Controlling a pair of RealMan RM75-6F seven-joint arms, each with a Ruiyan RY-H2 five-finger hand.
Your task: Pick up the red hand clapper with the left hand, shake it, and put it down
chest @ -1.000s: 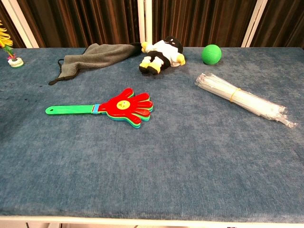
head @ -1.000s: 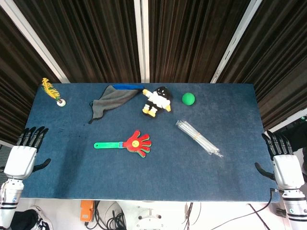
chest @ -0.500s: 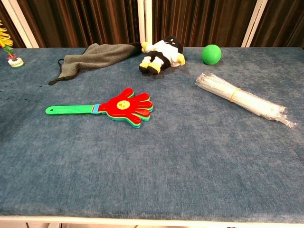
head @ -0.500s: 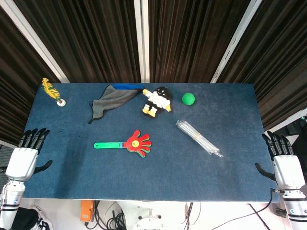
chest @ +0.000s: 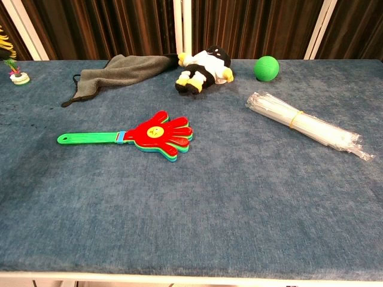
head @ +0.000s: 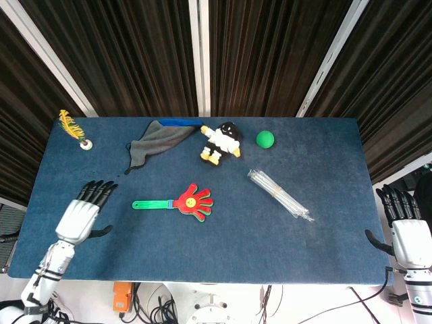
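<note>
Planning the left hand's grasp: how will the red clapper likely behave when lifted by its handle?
The clapper looks like thin, stiff plastic, so probably light and rigid. Its stacked red and green palms will likely swing and clack. The flat green handle lies flush on the table, so it may slide before the left robot hand grips it.

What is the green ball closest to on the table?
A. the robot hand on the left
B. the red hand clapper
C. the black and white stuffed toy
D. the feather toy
C. The green ball sits at the far side of the table, right beside the black and white stuffed toy; everything else listed lies farther off.
</note>
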